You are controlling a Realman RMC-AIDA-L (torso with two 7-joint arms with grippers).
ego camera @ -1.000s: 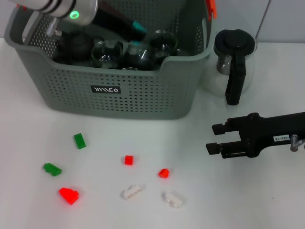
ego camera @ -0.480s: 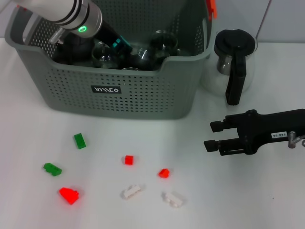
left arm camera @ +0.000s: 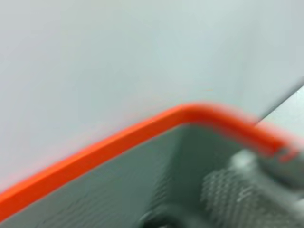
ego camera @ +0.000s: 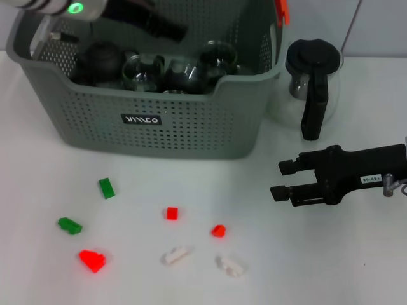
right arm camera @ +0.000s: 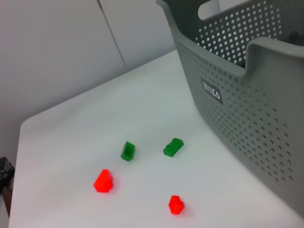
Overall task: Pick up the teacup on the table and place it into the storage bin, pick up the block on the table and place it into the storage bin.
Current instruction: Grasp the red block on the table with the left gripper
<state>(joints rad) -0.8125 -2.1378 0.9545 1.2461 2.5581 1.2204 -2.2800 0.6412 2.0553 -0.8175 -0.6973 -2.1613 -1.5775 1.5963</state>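
The bin [ego camera: 159, 121] stands at the table's [ego camera: 356, 267] far left, holding several glass teacups [ego camera: 143, 68] and a dark pot [ego camera: 98, 60]. The left gripper [ego camera: 166, 28] hangs above the bin's interior; I cannot tell how its fingers stand. The right gripper [ego camera: 280, 180] hovers over the table's right side, jaws apart and empty, just below the pitcher [ego camera: 310, 82]. Red [ego camera: 92, 260], green [ego camera: 106, 187] and white [ego camera: 175, 255] blocks lie scattered along the near edge, apparently seven in all
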